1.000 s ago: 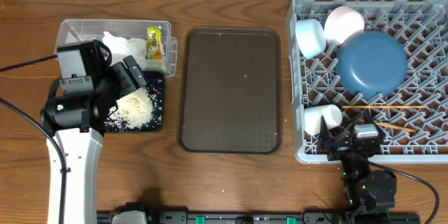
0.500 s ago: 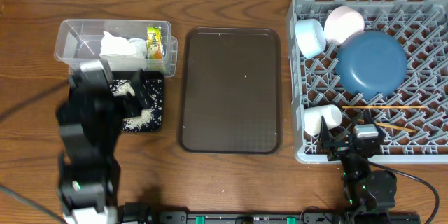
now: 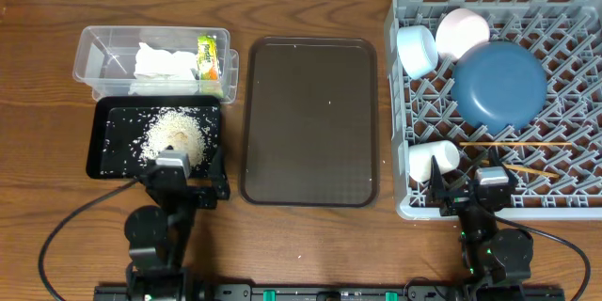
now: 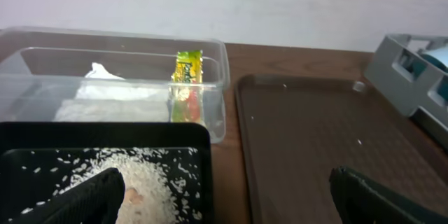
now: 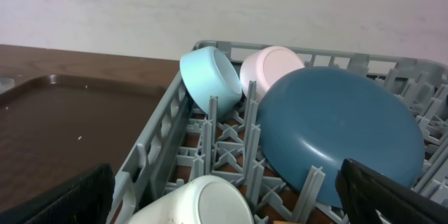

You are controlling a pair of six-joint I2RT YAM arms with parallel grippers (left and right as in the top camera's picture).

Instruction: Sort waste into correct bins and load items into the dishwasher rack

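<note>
The clear tub [image 3: 103, 56] holds white tissue [image 3: 160, 61] and the yellow wrapper [image 3: 207, 56]. In front of it, the black tray [image 3: 108, 141] holds rice crumbs [image 3: 174, 132]. My left gripper [image 3: 186, 182] is open and empty at the tray's near right corner; its wrist view shows the crumbs [image 4: 150, 182], the wrapper [image 4: 186, 84] and the tissue [image 4: 105, 87]. The grey rack [image 3: 564, 188] holds the dark blue bowl [image 3: 500, 85], pale blue bowl [image 3: 417, 49], pale pink bowl [image 3: 463, 30], white cup [image 3: 433, 157] and chopsticks [image 3: 517, 144]. My right gripper [image 3: 472, 190] is open at the rack's near edge, beside the cup [image 5: 203, 206].
A dark brown serving tray [image 3: 310, 122] lies between the bins and the rack, with a few specks on it; it shows in the left wrist view [image 4: 315, 133]. Bare wood table surrounds everything.
My left arm has pulled back from over the black tray to its near right corner, uncovering the tray and its crumbs. The right arm has not moved.
</note>
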